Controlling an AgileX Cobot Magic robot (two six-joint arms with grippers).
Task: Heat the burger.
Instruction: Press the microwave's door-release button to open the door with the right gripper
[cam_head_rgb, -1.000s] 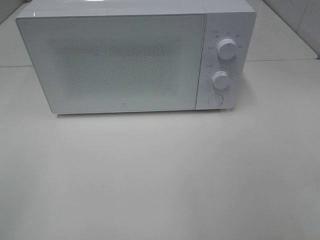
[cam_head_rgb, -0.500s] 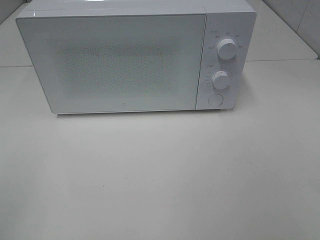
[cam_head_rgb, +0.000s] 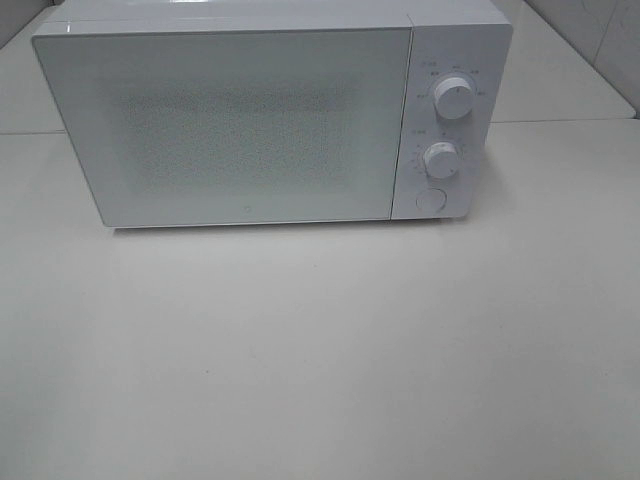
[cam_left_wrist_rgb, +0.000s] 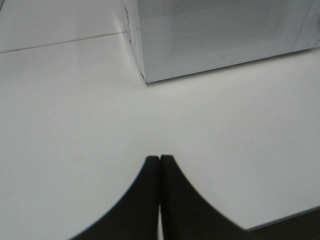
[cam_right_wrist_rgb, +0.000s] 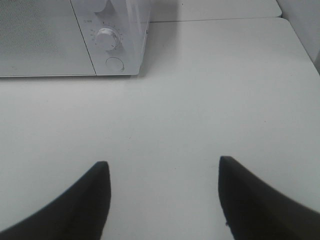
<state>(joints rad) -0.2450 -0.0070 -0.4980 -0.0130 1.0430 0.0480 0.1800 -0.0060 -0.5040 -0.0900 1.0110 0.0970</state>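
A white microwave (cam_head_rgb: 270, 110) stands at the back of the table with its door shut. It also shows in the left wrist view (cam_left_wrist_rgb: 220, 35) and the right wrist view (cam_right_wrist_rgb: 75, 35). The burger is not in view; I cannot see through the frosted door. My left gripper (cam_left_wrist_rgb: 159, 159) is shut and empty, hovering over bare table in front of the microwave's left corner. My right gripper (cam_right_wrist_rgb: 162, 167) is open and empty, over the table to the front right of the microwave. Neither gripper shows in the exterior high view.
The microwave's panel has two round knobs (cam_head_rgb: 453, 100) (cam_head_rgb: 441, 159) and a round button (cam_head_rgb: 430, 200) on its right side. The white table (cam_head_rgb: 320, 350) spreads in front. A table seam (cam_left_wrist_rgb: 60, 42) runs behind the microwave. A tiled wall (cam_head_rgb: 600, 40) stands at back right.
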